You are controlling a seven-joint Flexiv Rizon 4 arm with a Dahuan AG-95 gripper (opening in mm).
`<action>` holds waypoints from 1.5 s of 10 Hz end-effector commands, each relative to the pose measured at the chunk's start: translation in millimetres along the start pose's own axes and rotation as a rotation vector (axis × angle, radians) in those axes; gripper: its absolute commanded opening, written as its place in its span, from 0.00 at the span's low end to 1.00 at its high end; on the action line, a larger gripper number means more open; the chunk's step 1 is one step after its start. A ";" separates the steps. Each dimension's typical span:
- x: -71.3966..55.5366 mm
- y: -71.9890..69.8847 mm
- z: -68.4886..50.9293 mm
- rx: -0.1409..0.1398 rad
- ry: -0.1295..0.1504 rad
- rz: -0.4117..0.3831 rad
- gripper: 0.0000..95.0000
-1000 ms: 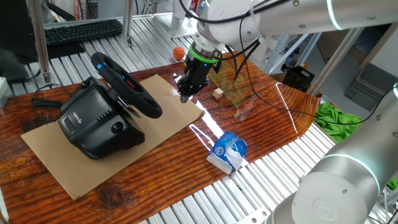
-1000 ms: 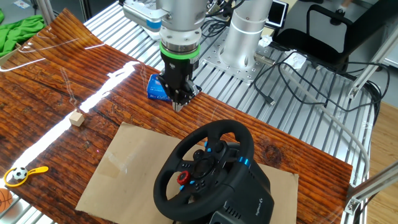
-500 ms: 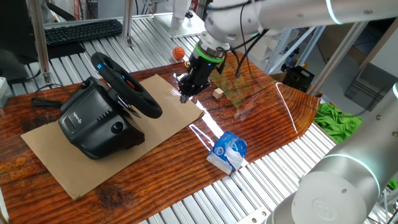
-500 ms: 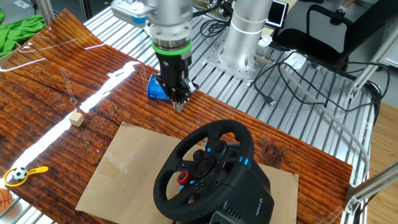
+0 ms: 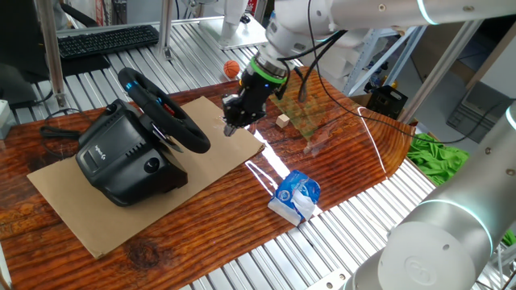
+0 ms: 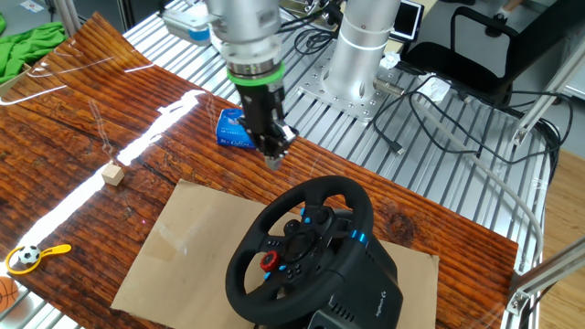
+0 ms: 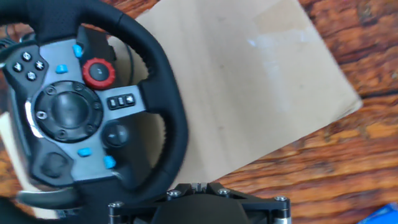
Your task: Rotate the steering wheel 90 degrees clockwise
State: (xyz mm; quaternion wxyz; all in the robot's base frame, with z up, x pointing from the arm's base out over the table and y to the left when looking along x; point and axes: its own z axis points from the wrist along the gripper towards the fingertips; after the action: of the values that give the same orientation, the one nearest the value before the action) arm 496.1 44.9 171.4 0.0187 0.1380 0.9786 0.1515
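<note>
Fingers [image 6: 275, 163] shut, hovering just beside steering wheel [image 6: 302, 239] rim.

The gripper [image 6: 274, 163] is hanging from the arm with its fingers pressed together, pointing down just above the far edge of the cardboard sheet [image 6: 196, 242]; the steering wheel [image 6: 300, 247] is sitting on that sheet, near and to the right of the fingertips, apart from them; a blue packet [image 6: 234, 130] is lying behind the gripper; a small wooden block [image 6: 112, 174] is resting far left on the wooden table [image 6: 55, 110].
</note>
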 end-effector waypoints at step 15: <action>15.5 70.9 -13.4 0.115 0.035 0.184 0.00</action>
State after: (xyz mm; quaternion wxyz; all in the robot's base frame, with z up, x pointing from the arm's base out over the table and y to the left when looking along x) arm 500.1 110.5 205.8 -0.0211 0.2298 0.9693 0.0851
